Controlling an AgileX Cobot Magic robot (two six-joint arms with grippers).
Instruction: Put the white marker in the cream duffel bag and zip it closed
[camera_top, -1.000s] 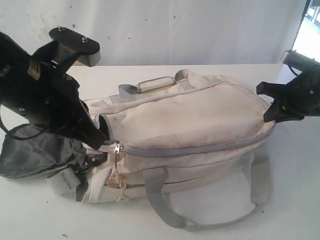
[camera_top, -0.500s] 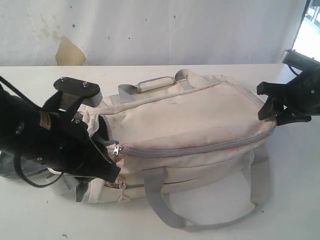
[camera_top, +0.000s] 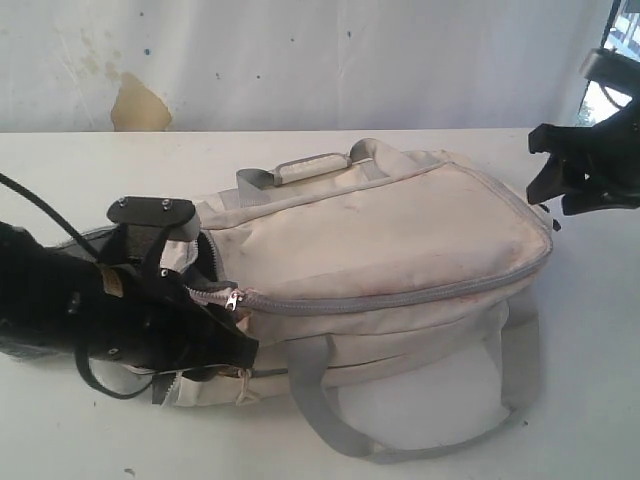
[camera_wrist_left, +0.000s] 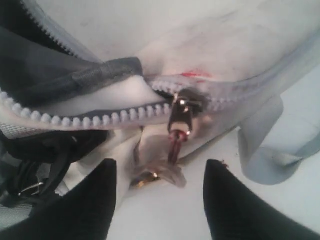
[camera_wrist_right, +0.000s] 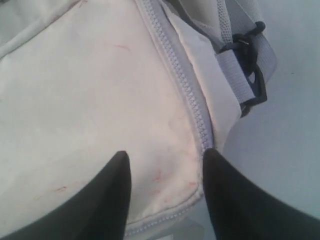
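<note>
The cream duffel bag (camera_top: 380, 250) lies on its side across the white table (camera_top: 590, 400), its main zip mostly shut with a short gap left at the left end. The zip slider (camera_top: 234, 299) hangs at that gap; its metal pull (camera_wrist_left: 179, 120) shows close up in the left wrist view. My left gripper (camera_top: 238, 352) is open, low at the bag's left end, just below the pull (camera_wrist_left: 159, 165). My right gripper (camera_top: 545, 170) is open, hovering above the bag's right end, over the corner with the closed zip (camera_wrist_right: 186, 90). The white marker is out of view.
Grey webbing handles (camera_top: 320, 400) loop out over the table in front of the bag, and another handle (camera_top: 312, 166) lies behind it. A black strap buckle (camera_wrist_right: 252, 82) sits at the bag's right end. A white wall with a tan patch (camera_top: 138, 104) backs the table.
My left arm has swung down and forward from above the bag's left end to the zip slider. My right gripper has lifted up and away from the bag's right corner.
</note>
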